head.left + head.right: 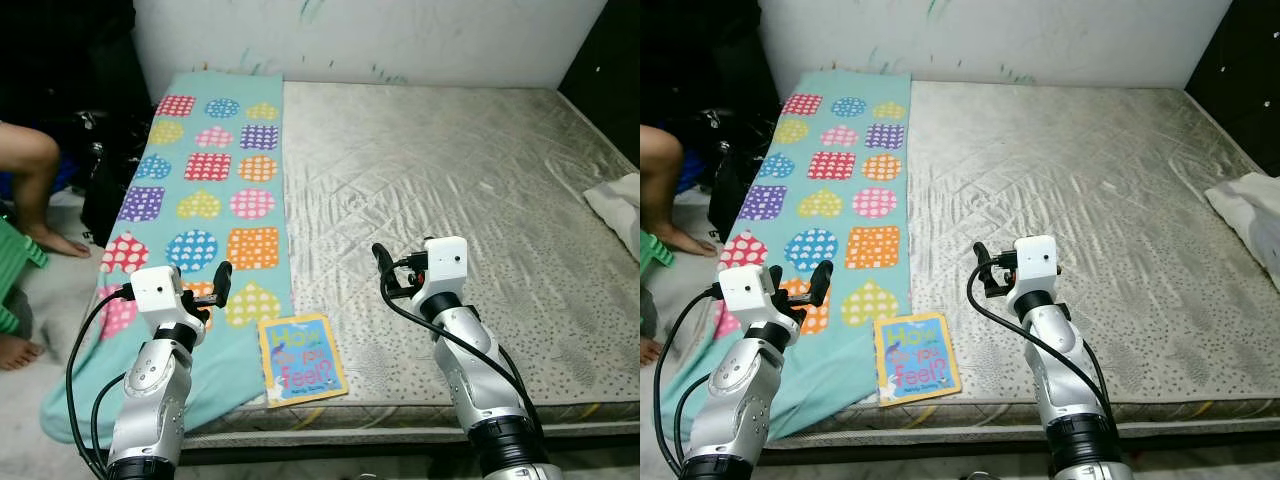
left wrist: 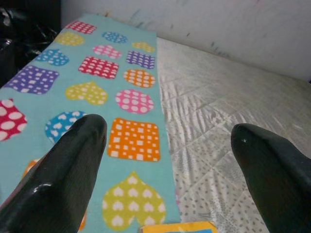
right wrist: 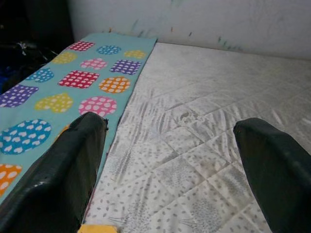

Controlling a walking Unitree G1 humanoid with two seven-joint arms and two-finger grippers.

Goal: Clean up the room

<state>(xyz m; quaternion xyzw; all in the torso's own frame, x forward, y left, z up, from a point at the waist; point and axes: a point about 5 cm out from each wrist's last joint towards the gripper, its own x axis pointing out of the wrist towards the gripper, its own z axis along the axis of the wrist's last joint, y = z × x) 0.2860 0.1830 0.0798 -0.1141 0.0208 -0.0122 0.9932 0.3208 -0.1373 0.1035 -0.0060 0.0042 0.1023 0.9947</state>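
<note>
A: Status on both grippers?

B: Left gripper (image 2: 167, 160) has its fingers spread wide, holding nothing. Right gripper (image 3: 170, 160) likewise: fingers apart, nothing between them. Both are raised above the near edge of the mattress (image 1: 450, 180), pointing across it toward the wall.

A: What's there to tidy?

B: A book (image 1: 301, 358), yellow border with a blue cover, lies flat near the mattress's front edge. It sits below and between the two grippers, closer to the left one's fingertips; its top edge just peeks in under the left fingers in the left wrist view. Neither gripper touches it.

A: Anything else?

B: A teal blanket (image 1: 205, 180) with dotted hearts and squares runs down the mattress's left strip, ahead of and under the left fingers, its near end drooping over the edge. A white cloth (image 1: 620, 205) lies at the far right edge, well away from the right fingers. A person's legs (image 1: 30, 190) are off to the left, by the bedside.

A: Why the hover?

B: Looks like a ready pose to me, open for a pick. The book is probably first. It's flat and thin, so it'll need an edge grab.
</note>
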